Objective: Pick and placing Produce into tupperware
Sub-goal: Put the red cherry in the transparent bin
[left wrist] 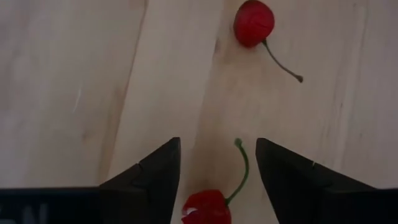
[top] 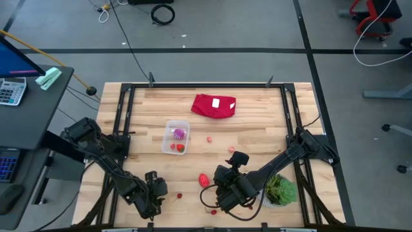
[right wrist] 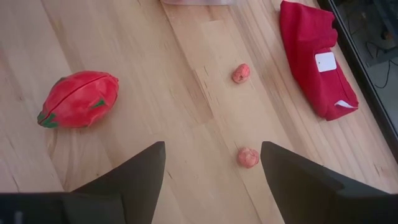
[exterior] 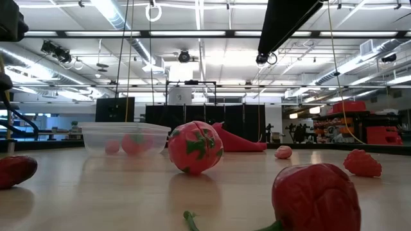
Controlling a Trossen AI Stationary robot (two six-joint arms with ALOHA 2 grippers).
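Observation:
The clear tupperware point(top: 176, 136) stands left of the table's middle, with a purple piece point(top: 179, 133) and a red piece point(top: 181, 147) inside. It also shows in the low view point(exterior: 125, 138). A red oval piece with green flecks point(top: 204, 178) point(right wrist: 79, 98) lies on the table. Two pink pieces point(right wrist: 241, 73) point(right wrist: 248, 157) lie ahead of my right gripper point(right wrist: 211, 180), which is open and empty above the table point(top: 224, 173). My left gripper point(left wrist: 217, 168) is open near the front edge point(top: 161, 192), its fingers on either side of a stemmed red cherry point(left wrist: 205, 208). A second cherry point(left wrist: 254, 23) lies ahead.
A folded red cloth with a white label point(top: 214, 105) lies at the far middle. A green plant in a white pot point(top: 280, 191) stands at the near right beside my right arm. Another small red piece point(top: 213, 211) lies near the front edge.

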